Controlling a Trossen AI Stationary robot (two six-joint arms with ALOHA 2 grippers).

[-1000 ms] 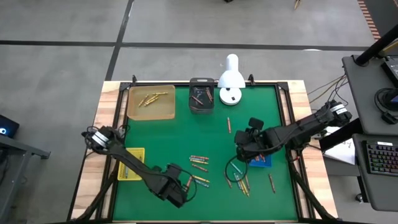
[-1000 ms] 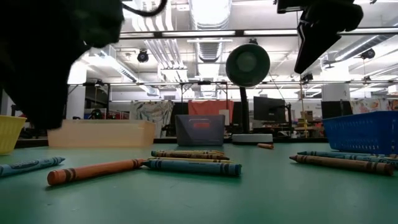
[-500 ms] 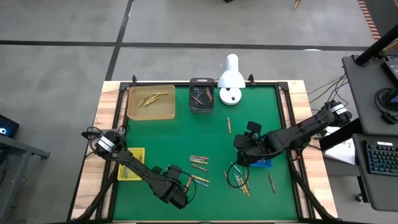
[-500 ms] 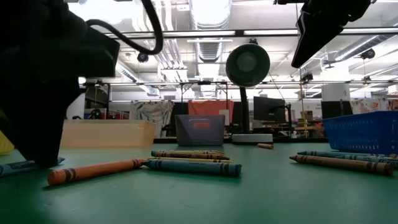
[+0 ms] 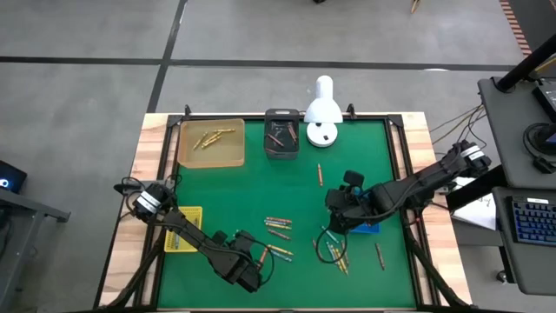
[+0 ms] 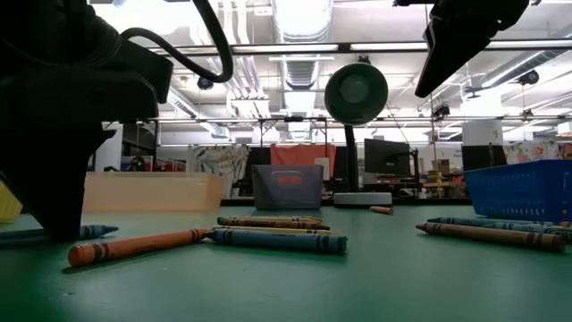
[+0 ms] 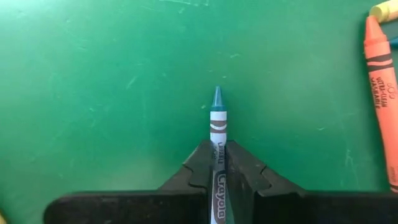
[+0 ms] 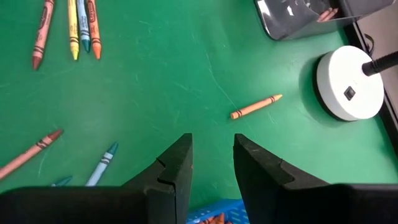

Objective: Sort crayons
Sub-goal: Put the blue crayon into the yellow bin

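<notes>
While the left pincer is pressed down on the green table near its front edge, a blue-green crayon is held tight between its two dark fingers, with the pointed tip sticking out in front. An orange crayon is seen lying just off to one side of it. The right pincer is held up over the right half of the table, just above the blue tray, and its fingers are kept a little apart with nothing between them. More crayons are spread on the table: a small bunch is laid in the middle, another bunch is laid near the front by the right arm, and a lone orange one is left near the white lamp base. Some crayons are already put in the pale tray at the back, some in the dark tray beside it, and some in the yellow tray on the left.
</notes>
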